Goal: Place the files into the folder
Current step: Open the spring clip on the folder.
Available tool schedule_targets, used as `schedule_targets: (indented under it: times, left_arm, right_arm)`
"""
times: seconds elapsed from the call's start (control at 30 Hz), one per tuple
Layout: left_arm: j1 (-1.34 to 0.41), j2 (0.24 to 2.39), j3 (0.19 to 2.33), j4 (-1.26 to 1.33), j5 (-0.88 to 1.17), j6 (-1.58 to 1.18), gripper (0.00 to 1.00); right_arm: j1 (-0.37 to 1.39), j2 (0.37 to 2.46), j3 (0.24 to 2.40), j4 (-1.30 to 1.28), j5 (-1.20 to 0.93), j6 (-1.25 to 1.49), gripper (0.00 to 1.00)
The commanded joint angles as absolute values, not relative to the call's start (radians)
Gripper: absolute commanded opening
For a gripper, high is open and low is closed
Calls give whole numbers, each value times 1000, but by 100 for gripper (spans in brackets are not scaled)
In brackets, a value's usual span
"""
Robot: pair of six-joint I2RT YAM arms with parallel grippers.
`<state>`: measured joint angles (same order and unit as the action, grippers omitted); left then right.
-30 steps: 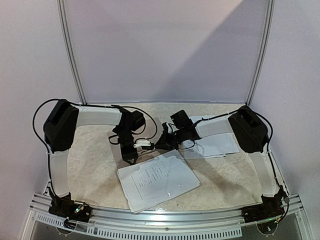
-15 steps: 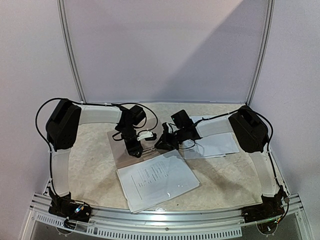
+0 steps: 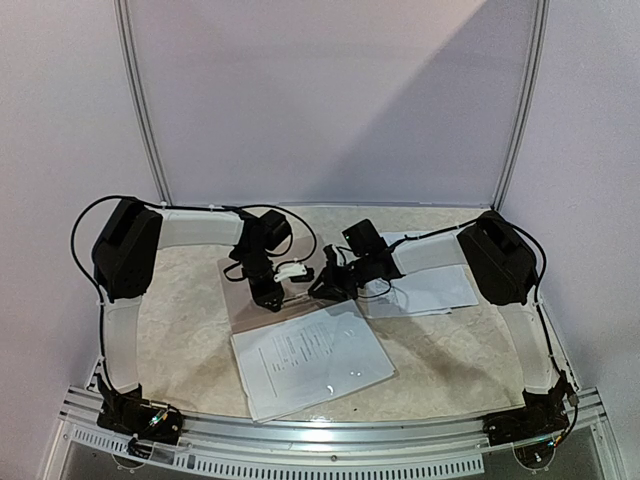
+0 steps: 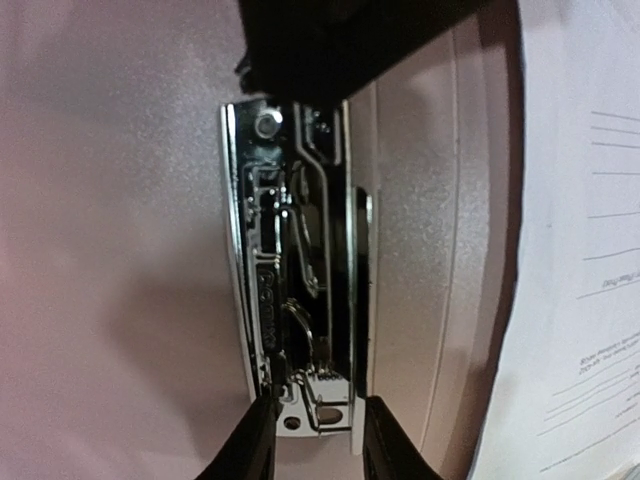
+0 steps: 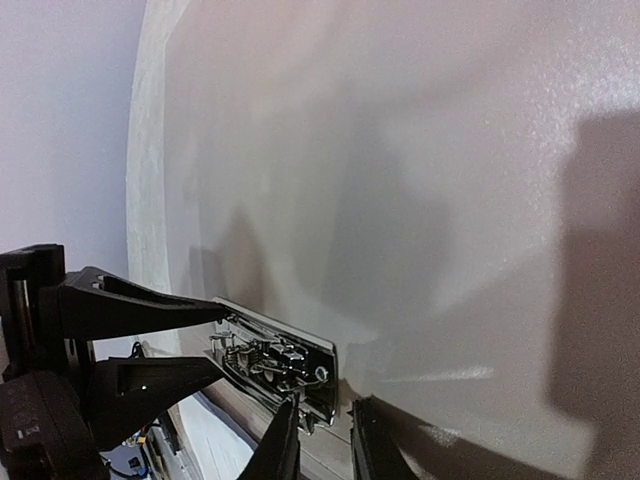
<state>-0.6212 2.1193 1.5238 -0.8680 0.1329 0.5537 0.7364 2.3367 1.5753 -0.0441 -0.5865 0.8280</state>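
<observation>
metal clip (image 4: 295, 270): a long strip of bright metal on the inner face of the folder, used as the landmark for every place below.
folder (image 3: 237, 295): lay open on the counter (image 3: 185, 335), with its bare taupe panel showing on the left arm's side of the clip.
left end effector (image 4: 320, 415): sat over one end of the clip. Its fingers were narrow, one against each side of the metal, and it looked clamped on.
right end effector (image 5: 326, 405): sat at the clip's other end, its tips just short of the corner. Only a slit showed between the fingers, and I could not tell whether they nipped anything.
files, sleeved stack (image 3: 310, 360): lay flat on the counter, just off the clip toward the arm bases. The top sleeve was glossy, and no sheet was under the clip.
files, loose sheets (image 3: 432, 288): lay beyond the clip on the right arm's side, partly hidden under that arm.
change: within the last second the left arm had shifted a little and the taupe panel beside the clip had stayed in plain view. The left fingers had drawn in from a wider set to the narrow one. The sleeved stack had turned slightly. The right arm had hardly moved.
meaning: opening the cover looked finished and both arms were on the clip, so the step in hand was probably freeing it to take the sheets.
progress: early, with nothing filed yet.
risk: the glossy sleeves looked likely to slide on each other when lifted.
</observation>
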Motion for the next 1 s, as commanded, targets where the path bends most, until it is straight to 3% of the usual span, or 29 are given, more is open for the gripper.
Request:
schedule_targets:
  times: [0.0, 0.2, 0.4, 0.63, 0.97]
  left_arm:
    - [-619, 2198, 1478, -904, 144, 561, 28]
    - [-628, 2208, 1471, -906, 130, 572, 29]
    - [-636, 2222, 1471, -908, 113, 578, 29]
    - [-651, 2237, 1476, -919, 95, 585, 29]
    - [-658, 2255, 1474, -952, 94, 598, 29]
  right_arm:
    - [738, 2321, 1566, -103, -601, 807, 20]
    - [740, 2317, 1568, -102, -611, 801, 20]
    - [743, 2343, 1593, -78, -654, 812, 6]
    - [745, 2352, 1584, -82, -656, 824, 0]
    - [743, 2440, 1690, -439, -431, 736, 0]
